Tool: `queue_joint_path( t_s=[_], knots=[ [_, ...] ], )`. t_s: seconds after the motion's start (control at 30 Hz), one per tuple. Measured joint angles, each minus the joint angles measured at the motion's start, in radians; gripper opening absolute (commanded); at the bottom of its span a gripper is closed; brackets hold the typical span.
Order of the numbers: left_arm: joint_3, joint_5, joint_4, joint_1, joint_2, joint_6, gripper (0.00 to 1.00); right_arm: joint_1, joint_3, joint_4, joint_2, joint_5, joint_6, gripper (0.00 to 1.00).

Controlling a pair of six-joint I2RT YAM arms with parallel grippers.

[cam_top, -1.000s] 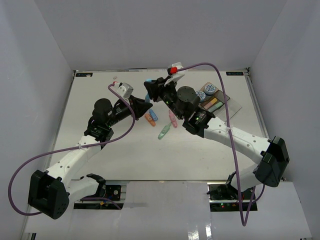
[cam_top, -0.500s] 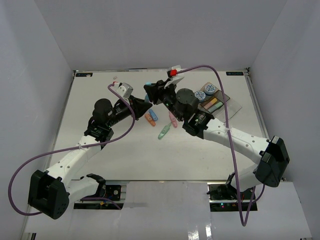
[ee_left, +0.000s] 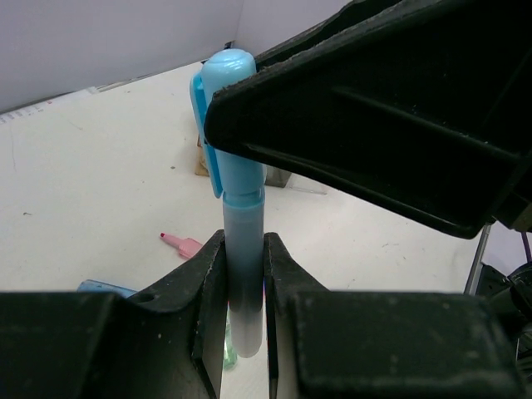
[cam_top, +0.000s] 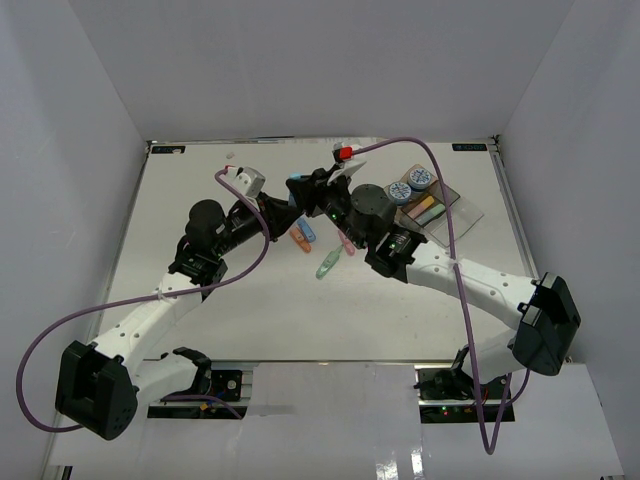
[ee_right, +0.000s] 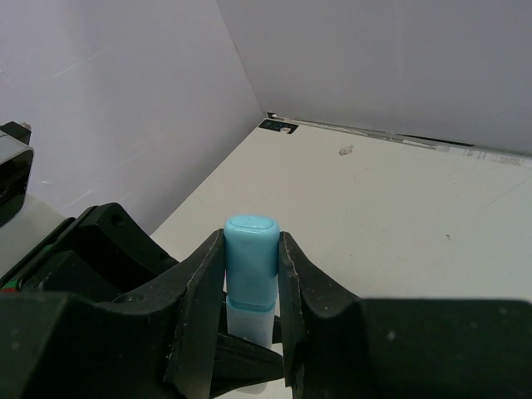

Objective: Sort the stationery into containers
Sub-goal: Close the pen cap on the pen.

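Evidently this is a shared hold in mid-air: both grippers have the same blue marker [ee_left: 241,166] between them, and I judge it is staying with the left arm, not going to the right, the arm nearer the containers [cam_top: 466,211]. Next, one grip has to let go while the other stays firm – most likely the right frees the cap. The right then draws back empty, and the left keeps hold of the piece. If both hold on while the arms part, the cap may pull off instead.

In the left wrist view, the left gripper [ee_left: 243,283] is nearly closed, its fingers [ee_left: 208,278] pressed against the pale barrel on either side, with the marker standing upright. The right gripper [ee_right: 251,262] is closed a little less narrowly on the blue cap end, one pad on each flank.

Outward from there, in the top view, the two grippers meet just above the middle of the table [cam_top: 230,320]. Below them lie loose pieces near one another: an orange piece [cam_top: 298,238], a blue piece [cam_top: 308,232], a pink piece [cam_top: 345,243] and a green piece [cam_top: 328,265]. The tray cluster sits to the upper right, already holding some pastel pieces. Two patterned rolls [cam_top: 400,190] lie at its upper-left end – whether inside a compartment or just beside it I cannot tell.
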Motion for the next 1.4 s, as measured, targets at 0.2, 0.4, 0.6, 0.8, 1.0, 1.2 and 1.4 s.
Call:
queue_joint_path(
  t_s=[0.2, 0.4, 0.6, 0.8, 1.0, 1.2, 1.4],
  knots=[
    [-0.004, -0.002, 0.019, 0.0, -0.002, -0.011, 0.18, 0.005, 0.0, 0.007, -0.002, 0.004, 0.0, 0.34],
    [-0.008, 0.006, 0.075, 0.0, -0.002, -0.031, 0.19, 0.011, -0.002, 0.003, -0.025, 0.005, 0.0, 0.49],
    [-0.008, 0.015, 0.135, 0.0, -0.002, -0.034, 0.19, 0.021, -0.018, -0.031, -0.072, 0.004, -0.006, 0.68],
    [-0.011, 0.066, 0.152, 0.0, -0.004, -0.023, 0.17, 0.022, -0.03, -0.094, -0.156, 0.004, -0.037, 0.97],
    [-0.033, 0.164, 0.146, 0.0, -0.027, 0.0, 0.15, 0.02, -0.032, -0.206, -0.265, -0.032, -0.173, 0.94],
    [-0.033, 0.307, 0.11, 0.0, -0.024, 0.014, 0.14, 0.0, -0.086, -0.268, -0.364, -0.164, -0.283, 0.98],
    [-0.033, 0.405, 0.063, 0.0, -0.02, 0.039, 0.12, -0.105, -0.091, -0.29, -0.407, -0.4, -0.342, 0.94]
  ],
)
